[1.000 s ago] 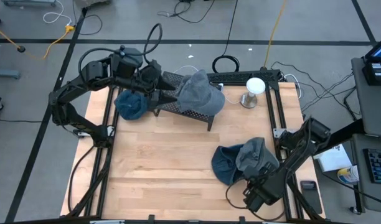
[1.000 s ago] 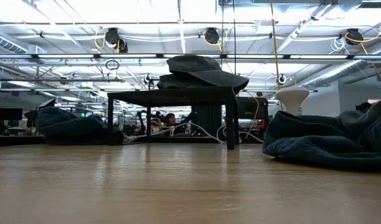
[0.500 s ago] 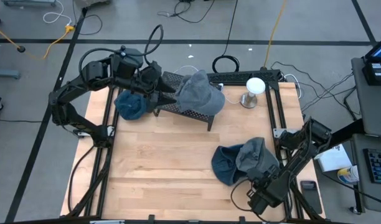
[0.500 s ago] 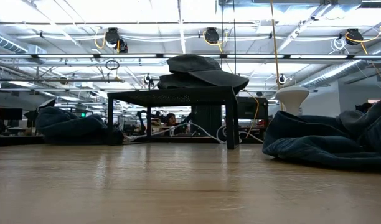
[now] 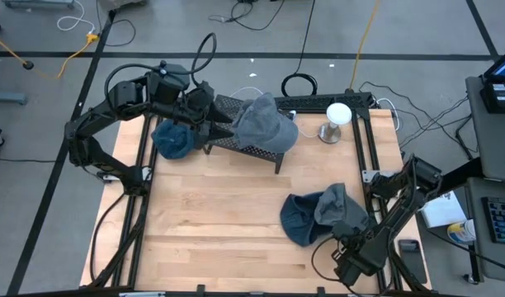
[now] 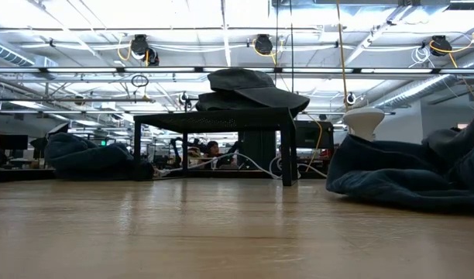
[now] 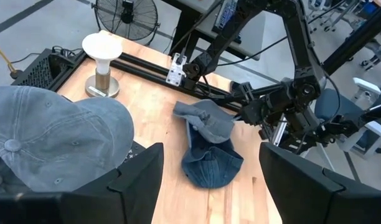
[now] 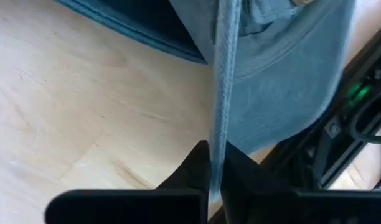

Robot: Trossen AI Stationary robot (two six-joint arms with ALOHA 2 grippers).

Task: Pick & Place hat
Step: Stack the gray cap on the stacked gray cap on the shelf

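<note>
Between your right gripper's (image 8: pixel 216 163) jaws sits the thin brim edge of the blue-grey hat (image 5: pixel 318 213), pinched tight, the hat otherwise lying on the counter (image 5: pixel 219 206). You're at the grasp step; next, lift it clear without losing that slim hold. Your left gripper (image 5: pixel 222 124), jaws spread wide, waits beside the rack (image 5: pixel 252 144).

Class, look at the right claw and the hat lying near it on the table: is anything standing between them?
No. The right claw is already shut on the brim of the grey hat, so nothing separates them. That hat lies partly over a blue hat. The left claw waits by the black rack.
</note>
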